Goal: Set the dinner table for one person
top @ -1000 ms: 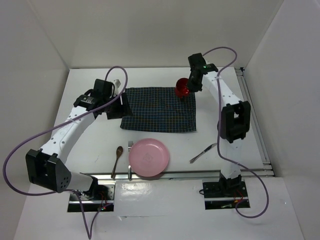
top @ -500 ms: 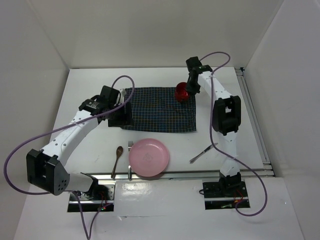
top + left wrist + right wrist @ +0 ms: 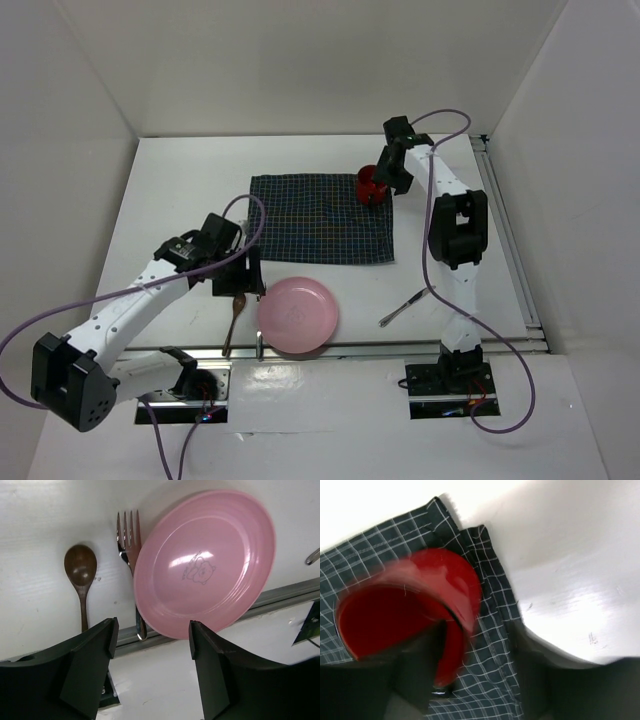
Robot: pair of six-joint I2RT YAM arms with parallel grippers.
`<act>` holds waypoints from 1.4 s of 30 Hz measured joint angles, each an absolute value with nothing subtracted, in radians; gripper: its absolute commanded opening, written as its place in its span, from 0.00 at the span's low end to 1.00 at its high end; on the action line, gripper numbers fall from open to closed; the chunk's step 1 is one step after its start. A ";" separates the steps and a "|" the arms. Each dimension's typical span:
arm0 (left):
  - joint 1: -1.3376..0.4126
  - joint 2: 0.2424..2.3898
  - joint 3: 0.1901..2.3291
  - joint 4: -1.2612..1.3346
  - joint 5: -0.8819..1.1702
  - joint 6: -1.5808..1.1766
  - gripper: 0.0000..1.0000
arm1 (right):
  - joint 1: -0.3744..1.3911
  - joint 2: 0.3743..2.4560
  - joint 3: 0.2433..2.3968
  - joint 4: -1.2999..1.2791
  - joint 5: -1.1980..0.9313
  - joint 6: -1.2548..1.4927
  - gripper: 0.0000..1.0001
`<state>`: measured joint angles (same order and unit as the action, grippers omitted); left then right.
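White desk [image 3: 180,175] fills the overhead view and carries everything. A checked cloth [image 3: 320,220] lies at its middle, with a red cup [image 3: 371,185] on the cloth's far right corner. A pink plate [image 3: 298,317] sits at the near edge, a spoon [image 3: 232,328] and fork [image 3: 259,346] to its left and a knife [image 3: 405,305] to its right. The left arm [image 3: 130,310] is folded low, wrist tipped down just left of the plate. The right arm [image 3: 455,225] reaches far out, wrist bent over the cup.

From the left wrist, the left jaws stand wide with nothing between them, hovering above plate and cutlery. The plate's rim lies over the fork and reaches the near rail. I'd worry that a careless grab drags the fork along or nudges the plate off the desk.

From the right wrist, blurred, the right jaws are parted astride the cup's wall. One finger [image 3: 415,680] is seemingly inside, the other clear of it with cloth showing between. The cloth is rucked there, so lifting away crookedly could catch the rim and tip the cup.
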<state>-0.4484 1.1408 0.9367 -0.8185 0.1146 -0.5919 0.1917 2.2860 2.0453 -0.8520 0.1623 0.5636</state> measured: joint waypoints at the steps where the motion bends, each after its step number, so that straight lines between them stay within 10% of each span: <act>1: -0.453 1.132 0.910 -0.815 0.121 -0.607 0.77 | 0.192 2.283 2.040 -0.841 0.160 0.564 0.82; 2: -0.460 1.127 0.890 -0.814 0.127 -0.612 0.77 | 0.192 2.280 2.031 -0.829 0.156 0.564 0.99; 26: -0.581 1.147 0.645 -0.613 0.066 -0.931 0.43 | 0.192 1.678 1.670 -0.698 0.081 0.503 0.99; 42: -0.591 1.195 0.630 -0.547 -0.006 -0.947 0.57 | 0.174 1.672 1.594 -0.702 0.071 0.473 0.99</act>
